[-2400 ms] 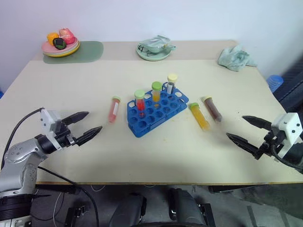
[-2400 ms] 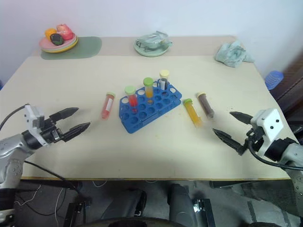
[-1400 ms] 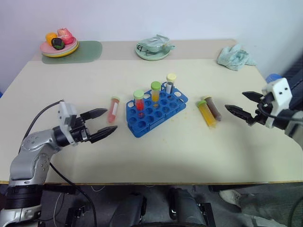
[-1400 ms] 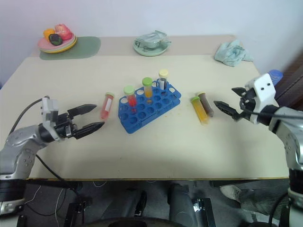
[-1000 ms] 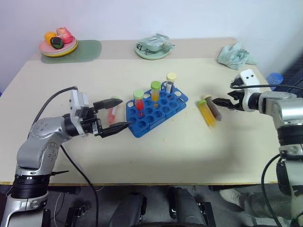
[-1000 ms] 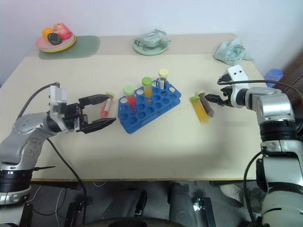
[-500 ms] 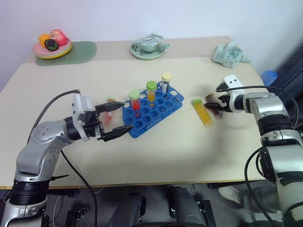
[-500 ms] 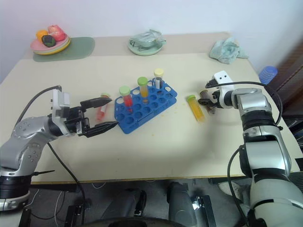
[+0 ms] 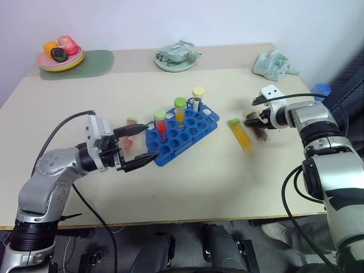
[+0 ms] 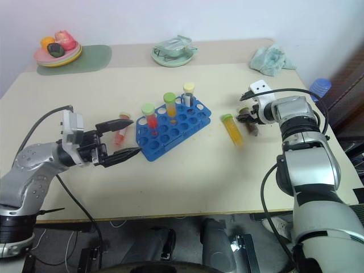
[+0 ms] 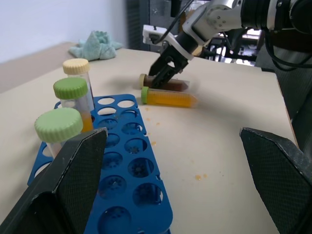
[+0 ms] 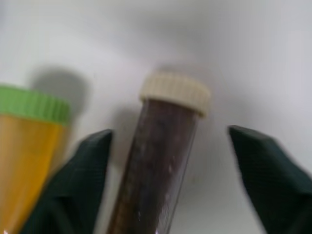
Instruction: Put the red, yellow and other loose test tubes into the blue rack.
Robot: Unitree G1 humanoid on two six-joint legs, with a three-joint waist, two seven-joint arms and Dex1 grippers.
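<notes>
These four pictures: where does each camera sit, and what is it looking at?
Both eye views: on the head, looking down at the table; both arms show.
Left wrist view: along the open left pincer, over the rack.
Right wrist view: right pincer astride the brown tube.
The brown and yellow tube appear in all four.

Three capped tubes (image 9: 180, 110) stand in one blue rack (image 9: 181, 135); three loose tubes (image 9: 242, 135) lie on the table (image 9: 216, 182).
</notes>
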